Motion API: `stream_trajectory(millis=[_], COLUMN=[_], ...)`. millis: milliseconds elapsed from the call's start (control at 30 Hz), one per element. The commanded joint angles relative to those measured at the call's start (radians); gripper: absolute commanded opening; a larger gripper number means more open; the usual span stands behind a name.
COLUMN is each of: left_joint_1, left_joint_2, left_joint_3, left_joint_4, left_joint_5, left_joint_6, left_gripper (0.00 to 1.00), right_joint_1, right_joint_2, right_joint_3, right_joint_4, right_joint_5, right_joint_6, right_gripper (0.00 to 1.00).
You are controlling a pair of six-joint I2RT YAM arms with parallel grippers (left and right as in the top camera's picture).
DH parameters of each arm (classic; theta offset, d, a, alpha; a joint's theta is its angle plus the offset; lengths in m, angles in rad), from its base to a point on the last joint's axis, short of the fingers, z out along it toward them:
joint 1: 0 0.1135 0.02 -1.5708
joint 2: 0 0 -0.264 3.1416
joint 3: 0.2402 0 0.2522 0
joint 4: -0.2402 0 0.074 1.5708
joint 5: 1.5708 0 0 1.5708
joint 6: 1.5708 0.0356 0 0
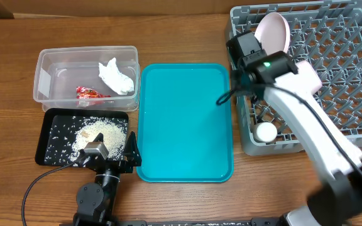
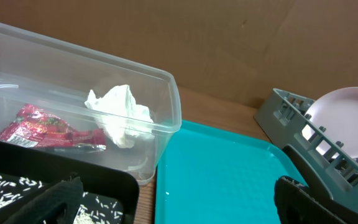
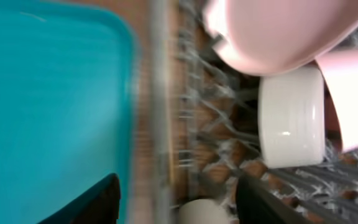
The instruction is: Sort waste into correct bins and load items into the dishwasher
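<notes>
Left gripper (image 2: pixel 178 185): fingers stood wide apart with nothing between them, raised over the near edge of the black tray (image 1: pixel 46 143).
Right gripper (image 3: pixel 176 180): fingers stood apart and held nothing, above the side wall of the rack (image 1: pixel 351 58). This wrist view was blurred.
Packet (image 2: pixel 45 129): small, red and crinkled, with a clear sealed end. It lay flat in the tub (image 2: pixel 166 118), ahead of the left gripper and off to its left.
Napkin (image 2: pixel 120 115): white and crumpled into a loose wad. It was touching the packet's end, ahead of the left gripper.
Rice (image 1: pixel 98 133): white grains, heaped in one mound with loose ones scattered around, just in front of the left gripper.
Writing: the packet carried print too small to read; nothing else bore a label.
Tub: clear plastic with rounded corners; it held the packet and the napkin.
Black tray: shallow and dark; it held only the rice and sat right by the left gripper's left finger.
Rack: grey with a grid of pegs; it held the plate, the bowl and the cup.
Plate (image 1: pixel 273 31): pale and round, standing on edge among the pegs, ahead of the right gripper.
Bowl (image 3: pixel 291 118): white, lying on its side, just beyond the right gripper's fingers.
Cup (image 1: pixel 266 132): small and white, in the rack's corner, close under the right gripper.
Teal tray (image 1: pixel 184 122): bare, between the two grippers.
</notes>
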Motion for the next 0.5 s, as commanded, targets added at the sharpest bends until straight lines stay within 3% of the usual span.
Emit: stream_trajectory(millis=[0,67,267,467], left_joint_1=[0.01,0.01,0.01,0.01], left_joint_2=[-0.01,-0.01,-0.01,-0.01], left_joint_3=[-0.006,-0.006,-0.006,-0.006], left_joint_4=[0.004,0.004,0.004,0.004], left_joint_5=[0.008,0.008,0.008,0.008], left_joint_6=[-0.006,-0.006,-0.006,-0.006], left_gripper=[1.0,1.0,1.0,1.0], right_joint_1=[0.097,0.152,0.28,0.293], right_joint_2=[-0.229,-0.31,-0.478,-0.566], right_joint_3=[0.07,0.07,0.07,0.07], right_joint_4=[0.002,0.011,0.0,-0.114], right_joint_5=[-0.171,-0.204,-0.214,-0.197], right_joint_6=[0.004,0.004,0.004,-0.004], right_gripper=[0.72,1.0,1.0,1.0])
